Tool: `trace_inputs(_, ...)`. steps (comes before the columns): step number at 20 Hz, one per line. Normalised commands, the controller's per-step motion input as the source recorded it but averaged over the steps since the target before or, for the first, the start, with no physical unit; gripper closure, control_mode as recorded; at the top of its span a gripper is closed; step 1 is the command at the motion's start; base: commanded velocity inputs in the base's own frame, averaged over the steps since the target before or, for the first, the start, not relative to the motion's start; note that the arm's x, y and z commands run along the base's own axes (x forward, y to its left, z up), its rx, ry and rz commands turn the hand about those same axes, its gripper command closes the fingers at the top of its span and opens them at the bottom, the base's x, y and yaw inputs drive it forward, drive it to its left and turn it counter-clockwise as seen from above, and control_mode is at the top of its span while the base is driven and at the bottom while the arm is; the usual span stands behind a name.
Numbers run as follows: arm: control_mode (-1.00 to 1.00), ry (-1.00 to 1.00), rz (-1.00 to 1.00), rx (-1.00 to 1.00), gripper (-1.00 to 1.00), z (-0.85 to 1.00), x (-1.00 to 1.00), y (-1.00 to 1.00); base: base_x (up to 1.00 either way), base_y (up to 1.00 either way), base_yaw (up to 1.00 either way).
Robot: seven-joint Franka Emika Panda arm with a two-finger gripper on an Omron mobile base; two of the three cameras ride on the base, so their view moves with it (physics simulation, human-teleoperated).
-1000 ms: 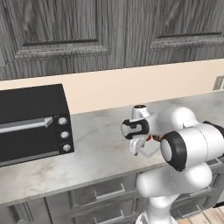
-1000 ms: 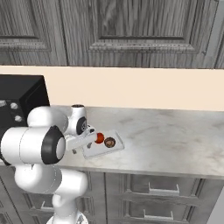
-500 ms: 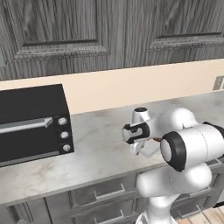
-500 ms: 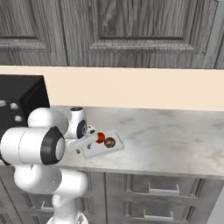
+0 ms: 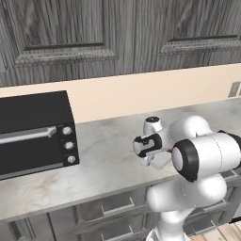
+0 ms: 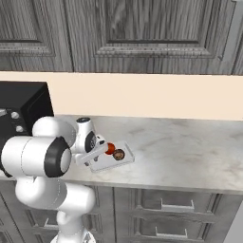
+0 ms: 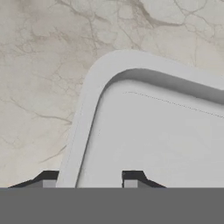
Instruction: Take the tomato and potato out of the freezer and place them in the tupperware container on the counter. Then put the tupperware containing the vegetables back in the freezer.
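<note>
The tupperware container (image 6: 102,164) lies on the counter (image 6: 190,152) near its front edge. Inside it sit the red-orange tomato (image 6: 109,148) and, beside it, the brown potato (image 6: 118,154). My gripper (image 6: 96,154) points down at the container's left end, close to the tomato. In the hand view the gripper (image 7: 89,179) straddles the low rim of the tupperware container (image 7: 83,127). One fingertip (image 7: 48,178) is outside the rim and the other inside, with a gap still showing on the inner side. From the left base view the gripper (image 5: 147,159) sits to the left of my own arm. The freezer is out of view.
A black toaster oven (image 5: 33,132) stands on the counter well to the left of the hand. Dark wooden wall cabinets (image 6: 142,33) hang above, and grey drawers (image 5: 108,207) run below the counter edge. Open counter stretches to the right of the container.
The hand has sunk a little onto the container's left rim. The fingers have drawn closer together around that rim. The tomato has shifted a little towards the potato; potato and container have not moved.
</note>
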Motion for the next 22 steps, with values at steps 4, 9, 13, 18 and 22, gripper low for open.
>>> trace_inputs(4, -1.0, -0.06, -0.01, 0.0, 1.0, -0.33, -0.3, 0.15, 0.0, 0.0, 0.0)
trace_inputs(9, -1.0, 0.04, -0.05, 0.0, 1.0, -0.14, -0.07, 0.19, 0.0, 0.0, 0.0)
trace_inputs(13, -1.0, 0.11, -0.05, 0.0, 1.0, -0.19, -0.04, 0.12, 0.0, 0.0, 0.0)
trace_inputs(18, -1.0, 0.03, -0.06, 0.0, 1.0, -0.17, -0.28, 0.09, 0.0, 0.0, 0.0)
trace_inputs(22, -1.0, 0.0, -0.02, 0.09, 1.0, 0.0, -0.15, -0.1, 0.0, 0.0, 0.0)
